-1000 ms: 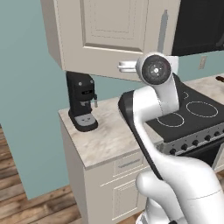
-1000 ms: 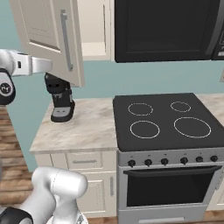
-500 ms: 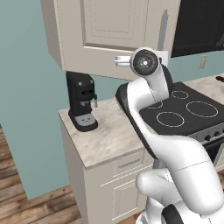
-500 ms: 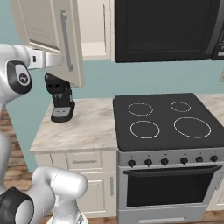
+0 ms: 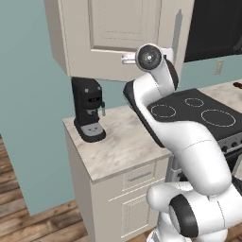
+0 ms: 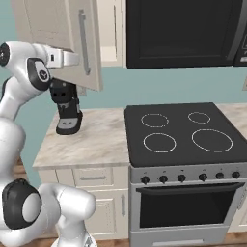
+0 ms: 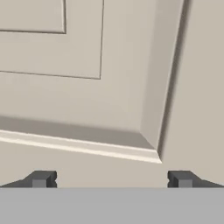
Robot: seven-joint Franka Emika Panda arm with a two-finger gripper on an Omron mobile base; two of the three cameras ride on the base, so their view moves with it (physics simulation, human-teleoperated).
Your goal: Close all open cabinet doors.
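cabinet door (image 6: 58, 41) ajar | gripper (image 7: 111, 179) spread wide, empty, close against its panel

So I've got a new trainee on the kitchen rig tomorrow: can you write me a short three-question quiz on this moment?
1. True or false: the cabinet door over the counter is fully shut.
2. What stands on the counter under that door? A) a kettle B) a black coffee machine C) a toaster
3. In the hand view, are the gripper fingers apart or together?

Key:
1. False; it stands swung out from the cabinet, handle side free.
2. B
3. Apart, with the door panel right in front of them.
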